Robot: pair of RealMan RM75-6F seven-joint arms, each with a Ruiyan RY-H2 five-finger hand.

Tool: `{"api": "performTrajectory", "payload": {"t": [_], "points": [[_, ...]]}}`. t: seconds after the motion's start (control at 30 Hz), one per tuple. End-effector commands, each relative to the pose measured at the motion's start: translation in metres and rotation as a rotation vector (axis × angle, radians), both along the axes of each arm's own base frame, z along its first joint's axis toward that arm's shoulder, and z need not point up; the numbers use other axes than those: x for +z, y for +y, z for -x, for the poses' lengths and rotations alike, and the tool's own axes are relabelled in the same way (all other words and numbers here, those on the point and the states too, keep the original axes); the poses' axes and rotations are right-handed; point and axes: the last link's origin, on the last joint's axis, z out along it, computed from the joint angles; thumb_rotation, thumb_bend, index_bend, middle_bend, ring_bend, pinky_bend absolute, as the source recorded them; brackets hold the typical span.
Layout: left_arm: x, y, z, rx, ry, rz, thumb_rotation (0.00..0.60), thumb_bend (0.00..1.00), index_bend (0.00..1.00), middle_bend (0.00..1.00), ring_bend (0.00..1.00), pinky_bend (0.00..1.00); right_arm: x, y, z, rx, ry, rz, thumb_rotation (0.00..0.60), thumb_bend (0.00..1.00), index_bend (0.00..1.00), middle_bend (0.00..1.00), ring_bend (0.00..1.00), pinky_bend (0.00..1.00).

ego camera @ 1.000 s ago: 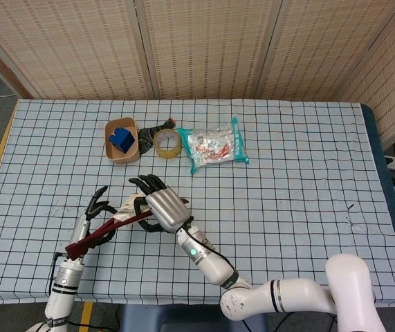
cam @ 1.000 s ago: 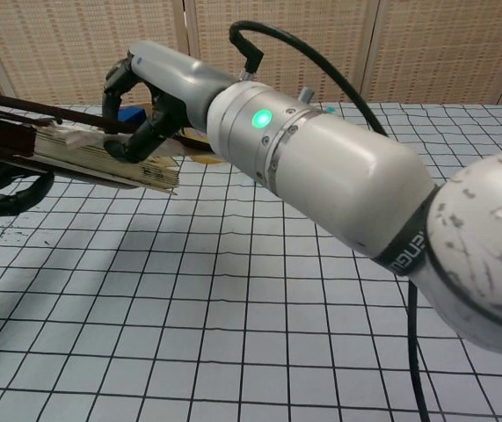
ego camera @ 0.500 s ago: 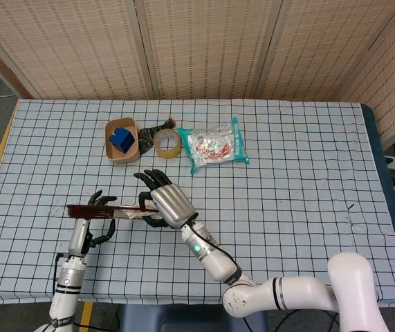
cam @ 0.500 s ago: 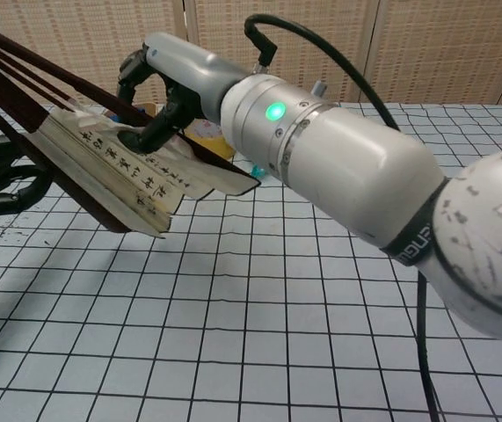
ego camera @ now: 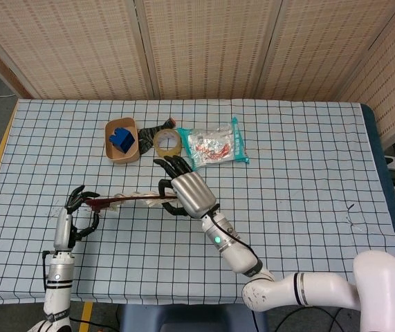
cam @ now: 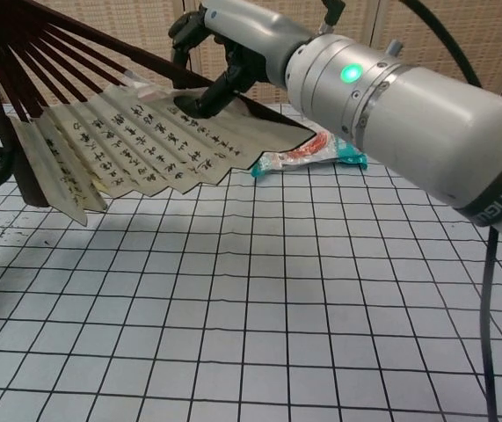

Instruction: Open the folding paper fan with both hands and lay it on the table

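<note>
Since half a second ago my two hands have drawn further apart and the folding paper fan (cam: 136, 141), cream leaf with dark calligraphy on dark wooden ribs, has spread much wider; in the chest view it is now still less than half open. It hangs in the air above the checked table (ego camera: 308, 207), between the hands, not resting on anything.

My right hand (ego camera: 187, 192) pinches the far outer rib between its fingers (cam: 200, 98), the others stretched out beyond it. My left hand (ego camera: 78, 207) grips the other outer edge by the leaf, fingers closed on the dark rib; the chest view shows only the edge of it.

I judge the fan light but fragile: stiff thin ribs, a paper leaf that will tear or crease if I pull past its stop. I'd hold only on the outer wooden ribs, never on the paper, and keep the pull even.

Beyond, a wooden bowl (ego camera: 122, 140), tape roll (ego camera: 167, 143) and plastic packet (ego camera: 215, 144) lie well apart from it.
</note>
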Motion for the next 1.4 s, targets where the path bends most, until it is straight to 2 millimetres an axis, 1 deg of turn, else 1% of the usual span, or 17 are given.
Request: {"api": "performTrajectory", "payload": {"t": [0.03, 0.1, 0.23, 0.57, 0.73, 0.9, 1.03, 1.2, 1.27, 1.4], "points": [[0.003, 0.001, 0.003, 0.006, 0.017, -0.026, 0.600, 0.64, 0.87, 0.33, 0.10, 0.21, 0.008, 0.000, 0.006, 0.007, 0.011, 0.023, 0.600, 0.61, 0.67, 0.07, 0.00, 0.00], [0.004, 0.001, 0.004, 0.006, 0.026, -0.033, 0.600, 0.64, 0.87, 0.33, 0.10, 0.21, 0.011, -0.001, 0.009, 0.011, 0.023, 0.035, 0.600, 0.62, 0.67, 0.07, 0.00, 0.00], [0.005, 0.000, 0.008, 0.007, 0.062, -0.025, 0.600, 0.64, 0.87, 0.33, 0.11, 0.21, 0.020, -0.002, 0.021, 0.023, 0.071, 0.082, 0.600, 0.61, 0.66, 0.07, 0.00, 0.00], [0.009, 0.003, 0.017, 0.033, 0.161, -0.123, 0.600, 0.64, 0.87, 0.35, 0.13, 0.21, 0.041, -0.001, 0.053, 0.060, 0.172, 0.184, 0.600, 0.61, 0.65, 0.07, 0.00, 0.00], [0.008, 0.002, 0.018, 0.026, 0.191, -0.147, 0.600, 0.64, 0.87, 0.35, 0.13, 0.21, 0.048, 0.004, 0.063, 0.087, 0.213, 0.219, 0.600, 0.61, 0.64, 0.07, 0.00, 0.00], [0.009, 0.001, 0.019, 0.020, 0.210, -0.168, 0.600, 0.64, 0.87, 0.36, 0.14, 0.21, 0.050, 0.007, 0.067, 0.101, 0.226, 0.233, 0.600, 0.62, 0.63, 0.07, 0.00, 0.00], [0.014, -0.001, 0.018, 0.007, 0.212, -0.234, 0.600, 0.64, 0.87, 0.36, 0.14, 0.21, 0.060, 0.020, 0.074, 0.153, 0.223, 0.267, 0.600, 0.61, 0.63, 0.07, 0.00, 0.00], [0.012, -0.007, 0.021, -0.006, 0.237, -0.243, 0.600, 0.63, 0.86, 0.36, 0.14, 0.20, 0.057, 0.034, 0.087, 0.209, 0.277, 0.274, 0.600, 0.62, 0.62, 0.07, 0.00, 0.00], [0.009, -0.012, 0.025, -0.011, 0.258, -0.233, 0.600, 0.62, 0.81, 0.36, 0.14, 0.20, 0.055, 0.041, 0.095, 0.228, 0.302, 0.279, 0.600, 0.61, 0.61, 0.07, 0.00, 0.00], [0.000, -0.017, 0.033, -0.025, 0.336, -0.207, 0.600, 0.60, 0.72, 0.34, 0.14, 0.20, 0.046, 0.059, 0.116, 0.249, 0.348, 0.263, 0.600, 0.61, 0.59, 0.07, 0.00, 0.01]]}}
